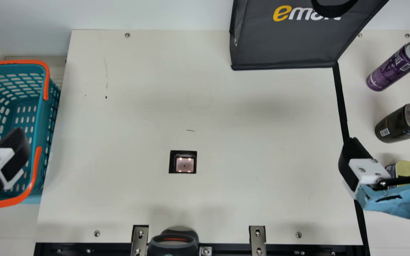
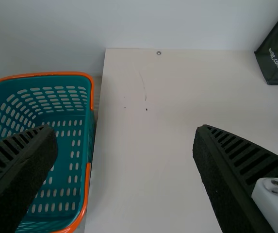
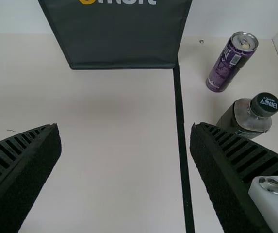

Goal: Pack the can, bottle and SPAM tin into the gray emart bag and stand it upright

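In the main view my left gripper (image 1: 12,153) hangs over the basket and my right gripper (image 1: 385,143) is at the right. Both left gripper (image 2: 124,128) and right gripper (image 3: 125,127) have their fingers wide apart, holding nothing. The gray emart bag (image 1: 283,42) stands at the back with its black handle on top; the right wrist view shows the bag's front (image 3: 124,39). Right of the black strip, the purple can (image 1: 397,66) stands behind the dark bottle (image 1: 397,124), both upright. Nearer, the SPAM tin (image 1: 407,168) is partly covered by my right gripper.
A teal basket (image 1: 43,131) with orange handles stands along the left edge of the table (image 1: 137,106). A black strip (image 1: 340,96) runs front to back on the right. Metal brackets and a dark device (image 1: 173,245) sit at the front edge.
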